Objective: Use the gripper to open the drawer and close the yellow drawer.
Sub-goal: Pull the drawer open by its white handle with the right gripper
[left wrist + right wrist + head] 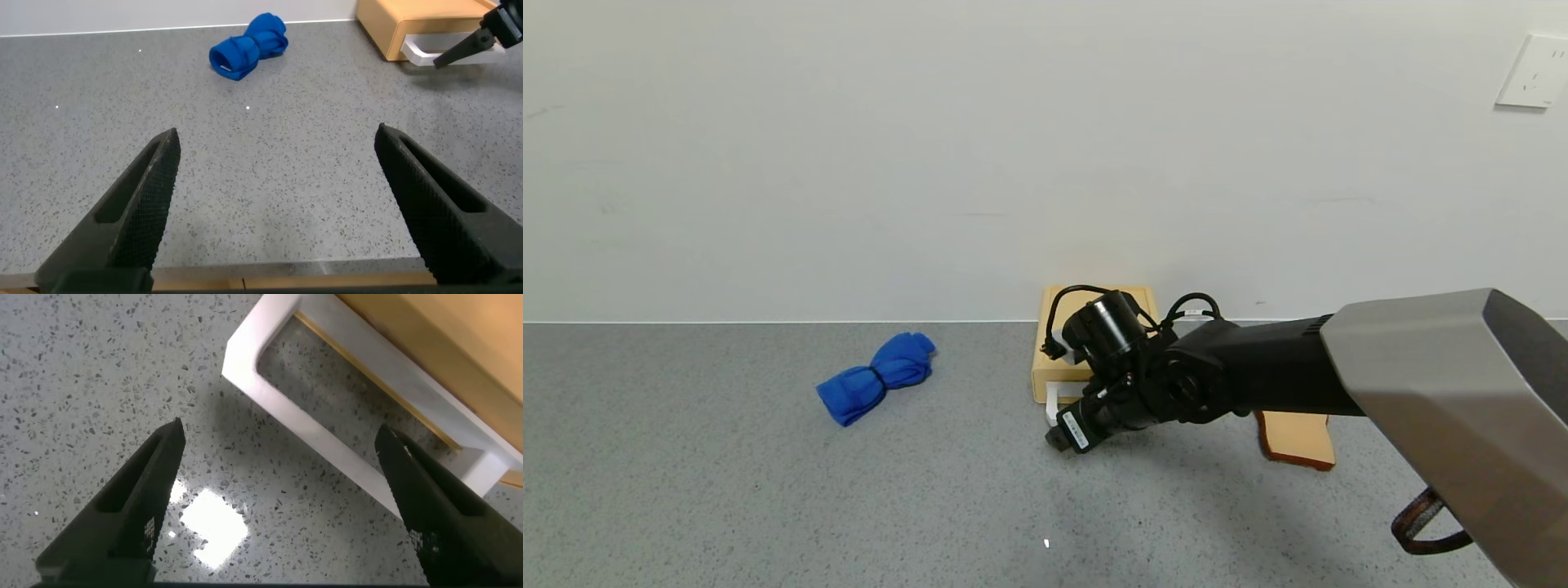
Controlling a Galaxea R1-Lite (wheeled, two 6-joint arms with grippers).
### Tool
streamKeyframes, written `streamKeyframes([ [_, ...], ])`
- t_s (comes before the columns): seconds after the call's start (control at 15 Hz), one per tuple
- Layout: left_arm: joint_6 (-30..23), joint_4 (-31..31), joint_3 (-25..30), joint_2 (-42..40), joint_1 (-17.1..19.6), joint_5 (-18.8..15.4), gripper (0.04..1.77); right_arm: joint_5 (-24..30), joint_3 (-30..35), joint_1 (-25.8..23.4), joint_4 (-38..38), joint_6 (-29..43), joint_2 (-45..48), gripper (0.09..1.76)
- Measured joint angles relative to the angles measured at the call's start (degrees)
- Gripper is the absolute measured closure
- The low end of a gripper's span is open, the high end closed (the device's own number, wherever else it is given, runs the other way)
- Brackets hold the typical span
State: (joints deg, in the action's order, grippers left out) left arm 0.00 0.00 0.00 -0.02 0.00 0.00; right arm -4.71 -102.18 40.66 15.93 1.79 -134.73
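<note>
The pale yellow-tan box (1058, 363) stands against the wall, and its drawer looks pushed in. The drawer's white loop handle (1052, 402) sticks out toward me. My right gripper (1059, 438) hangs low over the table just in front of the handle. In the right wrist view the right gripper (279, 431) is open and empty. The handle bar (327, 441) lies just beyond its fingertips, below the drawer front (433, 351); contact cannot be told. My left gripper (278, 135) is open and empty over bare table near the front edge. From there the box (400, 20) is far off.
A rolled blue cloth (878, 382) lies on the grey speckled table (768, 506) left of the box. A tan toast-shaped slice (1298, 439) lies right of the box, partly behind my right arm. The white wall with a socket (1534, 72) closes the back.
</note>
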Motion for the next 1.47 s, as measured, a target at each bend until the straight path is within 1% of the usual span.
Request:
streamKeyframes([
  [0.53, 0.0, 0.0, 0.0, 0.0, 0.0, 0.0, 0.09, 0.4, -1.9, -0.5, -0.2, 0.3, -2.8, 0.14],
  [0.93, 0.0, 0.0, 0.0, 0.0, 0.0, 0.0, 0.09, 0.4, -2.8, 0.1, 0.7, 2.4, -3.4, 0.14],
  [1.47, 0.0, 0.0, 0.0, 0.0, 0.0, 0.0, 0.09, 0.6, -3.8, 1.4, 6.4, 5.8, -3.4, 0.14],
])
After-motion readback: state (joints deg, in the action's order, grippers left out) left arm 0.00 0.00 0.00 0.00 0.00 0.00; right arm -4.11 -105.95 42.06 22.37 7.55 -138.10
